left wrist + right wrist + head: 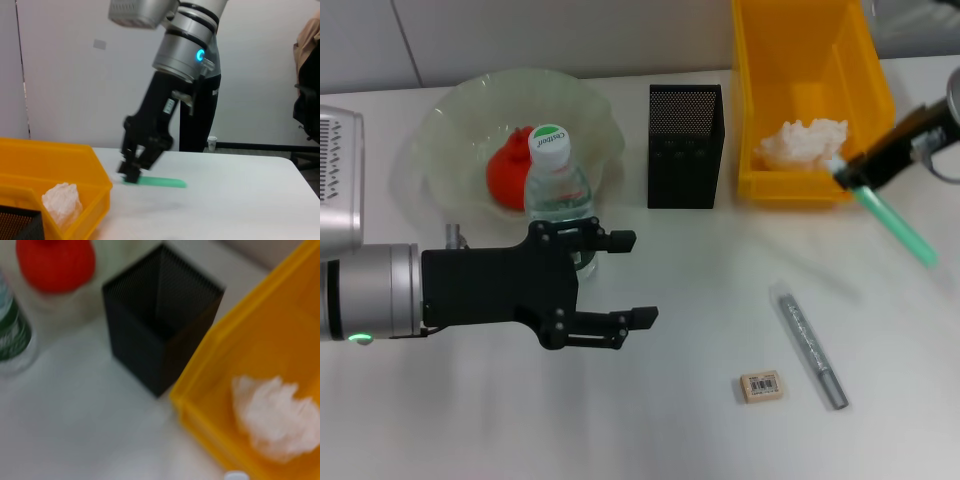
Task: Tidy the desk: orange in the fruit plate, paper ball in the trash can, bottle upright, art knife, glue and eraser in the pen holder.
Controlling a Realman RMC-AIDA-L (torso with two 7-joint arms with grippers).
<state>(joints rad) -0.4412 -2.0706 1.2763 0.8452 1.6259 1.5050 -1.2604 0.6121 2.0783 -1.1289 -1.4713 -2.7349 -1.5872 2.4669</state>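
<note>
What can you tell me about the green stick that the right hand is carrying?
The green stick is a slim, pale green translucent rod, probably plastic, with a white cap at its upper end. The right hand is shut on it near that capped end, so it hangs tilted above the table, its free end pointing down and outward, beside the trash can. Only the hand touches it. In the left wrist view it shows as a green bar jutting from the black fingers.

Paper ball (804,143) in trash can (873,95), seemingly right of pen holder (685,146).
</note>
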